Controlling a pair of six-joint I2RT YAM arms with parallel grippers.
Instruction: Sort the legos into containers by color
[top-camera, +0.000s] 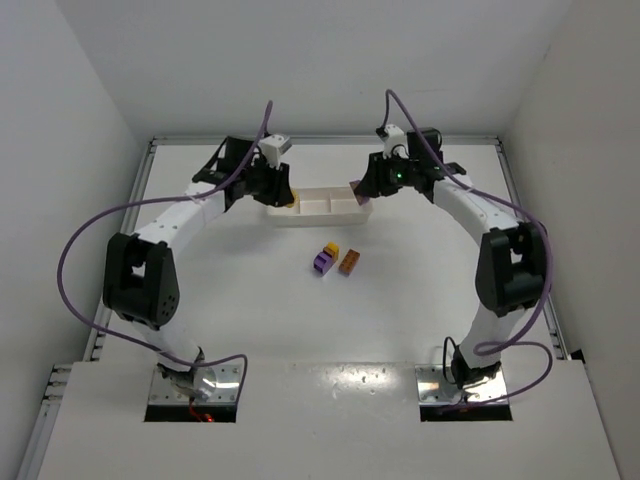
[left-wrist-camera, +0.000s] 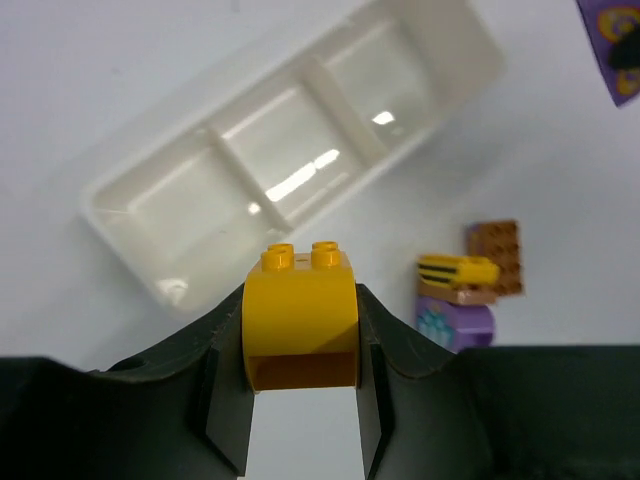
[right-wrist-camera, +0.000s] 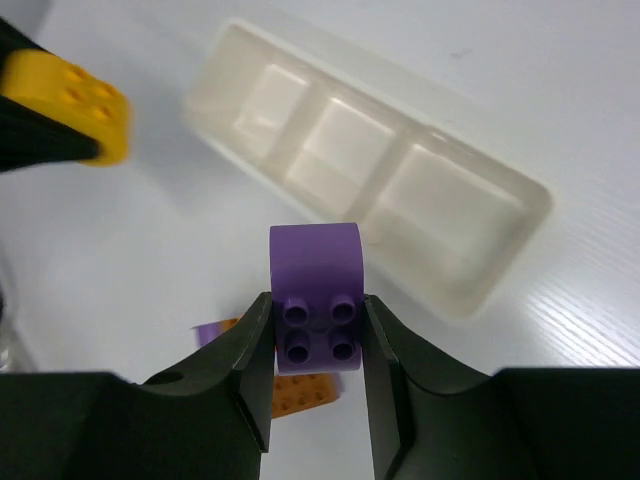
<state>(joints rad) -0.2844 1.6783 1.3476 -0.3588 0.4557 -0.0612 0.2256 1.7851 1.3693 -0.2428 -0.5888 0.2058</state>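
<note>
Left gripper (left-wrist-camera: 300, 345), pinching a yellow studded plastic brick (left-wrist-camera: 300, 310), hangs at the left end of the long white three-compartment plastic tray (left-wrist-camera: 290, 140), right gripper (right-wrist-camera: 318, 335) clamping a purple brick (right-wrist-camera: 315, 262) at its right end, long axis running between them, loose bricks (top-camera: 335, 260) nearside.

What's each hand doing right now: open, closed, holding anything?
Left hand: closed on a yellow lego.
Right hand: closed on a purple lego.
</note>
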